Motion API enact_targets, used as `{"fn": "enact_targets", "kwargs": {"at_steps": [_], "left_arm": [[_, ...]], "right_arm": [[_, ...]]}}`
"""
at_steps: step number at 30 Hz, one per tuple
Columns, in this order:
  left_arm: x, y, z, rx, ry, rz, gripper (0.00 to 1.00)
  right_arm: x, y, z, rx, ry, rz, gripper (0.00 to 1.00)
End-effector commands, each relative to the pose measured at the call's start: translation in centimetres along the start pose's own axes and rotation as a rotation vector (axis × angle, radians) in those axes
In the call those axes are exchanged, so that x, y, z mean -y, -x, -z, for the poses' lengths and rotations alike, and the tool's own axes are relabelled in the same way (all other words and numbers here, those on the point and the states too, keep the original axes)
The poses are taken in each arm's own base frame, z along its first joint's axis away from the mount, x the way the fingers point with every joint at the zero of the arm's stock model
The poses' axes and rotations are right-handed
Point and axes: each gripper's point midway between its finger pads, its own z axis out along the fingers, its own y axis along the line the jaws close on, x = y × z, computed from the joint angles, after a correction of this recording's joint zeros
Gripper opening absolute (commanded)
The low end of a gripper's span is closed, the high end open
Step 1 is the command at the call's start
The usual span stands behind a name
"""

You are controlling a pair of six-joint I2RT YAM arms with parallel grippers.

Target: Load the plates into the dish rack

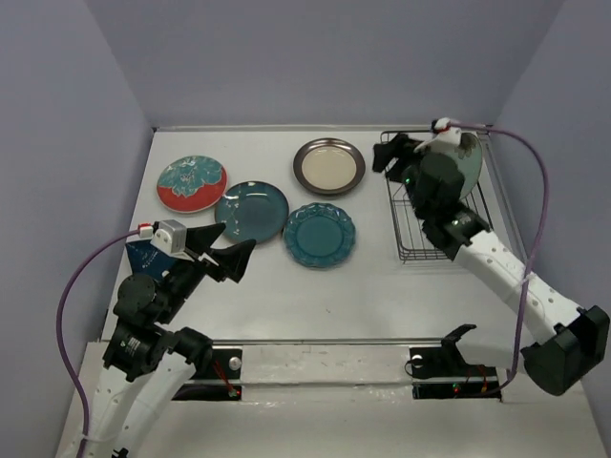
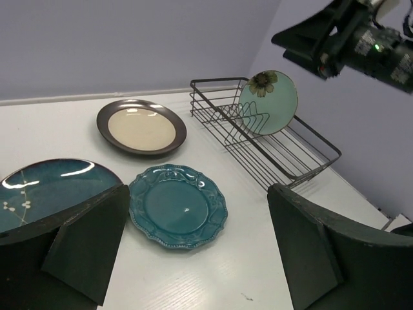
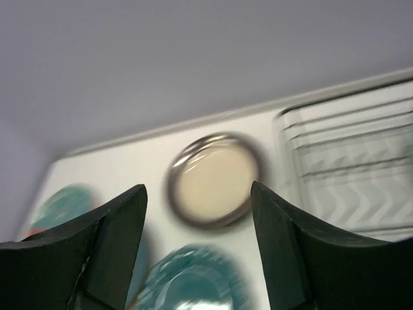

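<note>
At the far right of the table (image 1: pixel 382 296): the black wire dish rack (image 1: pixel 412 240). In it, at its far end, the pale green plate (image 2: pixel 268 102), up on its edge between the prongs (image 2: pixel 244 123), with a dark flower near its top.

Over the far end of the rack: the right gripper (image 1: pixel 389 155). Hangs up in the air with its fingers spread apart. Holds nothing. Does not touch the pale green plate.

Flat on the table, left of the rack, four more:
- far, the brown-rimmed cream plate (image 1: pixel 329 165)
- far left, the red-rimmed plate (image 1: pixel 191 183)
- just right of that one, the dark teal plate (image 1: pixel 251 211)
- nearer and next to it, the scalloped teal plate (image 1: pixel 319 234)

At the near left: the left gripper (image 1: pixel 237 239). Points at the plates with its fingers wide apart. Grips nothing.
</note>
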Motion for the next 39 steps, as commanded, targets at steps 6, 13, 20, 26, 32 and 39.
{"fn": "enact_targets", "kwargs": {"at_steps": [6, 13, 20, 26, 32, 39], "left_arm": [[-0.2, 1.7, -0.5, 0.032, 0.03, 0.009, 0.99], [0.2, 1.8, -0.3, 0.039, 0.012, 0.008, 0.99], [1.0, 1.6, -0.3, 0.029, -0.023, 0.012, 0.99], [1.3, 1.4, -0.2, 0.02, -0.039, 0.013, 0.99], [1.7, 1.3, -0.2, 0.013, -0.056, 0.014, 0.99], [1.5, 1.1, -0.3, 0.002, -0.046, 0.015, 0.99]], "right_arm": [[-9.5, -17.8, 10.7, -0.204, 0.034, -0.376, 0.67], [-5.0, -26.8, 13.1, -0.311, -0.166, -0.513, 0.59], [-3.9, -31.9, 13.7, -0.392, -0.278, -0.606, 0.59], [-3.3, -34.6, 13.3, -0.392, -0.343, -0.623, 0.58], [-2.5, -36.8, 13.2, -0.389, -0.398, -0.659, 0.55], [-2.8, -38.7, 12.4, -0.374, -0.43, -0.668, 0.47]]}}
